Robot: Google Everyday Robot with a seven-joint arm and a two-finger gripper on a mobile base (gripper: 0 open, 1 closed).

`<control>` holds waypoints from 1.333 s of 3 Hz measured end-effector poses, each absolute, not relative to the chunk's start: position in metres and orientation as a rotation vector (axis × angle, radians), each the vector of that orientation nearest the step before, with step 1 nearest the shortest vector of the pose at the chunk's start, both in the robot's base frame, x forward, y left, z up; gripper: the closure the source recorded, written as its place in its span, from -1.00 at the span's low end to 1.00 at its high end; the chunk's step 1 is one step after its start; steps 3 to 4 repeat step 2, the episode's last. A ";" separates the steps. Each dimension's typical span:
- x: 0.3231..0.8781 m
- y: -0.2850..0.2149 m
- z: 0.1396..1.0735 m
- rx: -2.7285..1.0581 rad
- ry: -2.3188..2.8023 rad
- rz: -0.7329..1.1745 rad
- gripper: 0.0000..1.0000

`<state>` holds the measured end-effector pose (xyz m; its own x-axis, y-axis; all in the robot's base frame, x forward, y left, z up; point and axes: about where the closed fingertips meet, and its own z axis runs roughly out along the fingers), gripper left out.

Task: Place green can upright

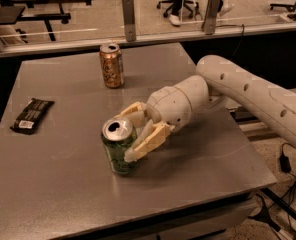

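The green can (119, 149), with a green and white label and a silver top with an open tab hole, stands upright on the grey table (58, 184) near its middle front. My gripper (124, 137) reaches in from the right and is opening around the can. One cream finger (132, 111) lies behind the can and the other (146, 143) lies against its right front side. The white arm (248, 94) runs off to the right.
An orange-brown can (111, 65) stands upright at the back of the table. A black snack packet (32, 115) lies flat at the left. A low glass barrier with metal posts (129, 11) runs behind the table. The table's front edge is close below the can.
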<state>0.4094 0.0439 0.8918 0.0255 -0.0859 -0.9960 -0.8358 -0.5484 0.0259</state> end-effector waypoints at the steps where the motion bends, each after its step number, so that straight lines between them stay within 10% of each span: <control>1: 0.416 0.038 0.890 -1.719 0.958 1.556 -1.00; 4: 0.416 0.038 0.890 -1.719 0.958 1.556 -1.00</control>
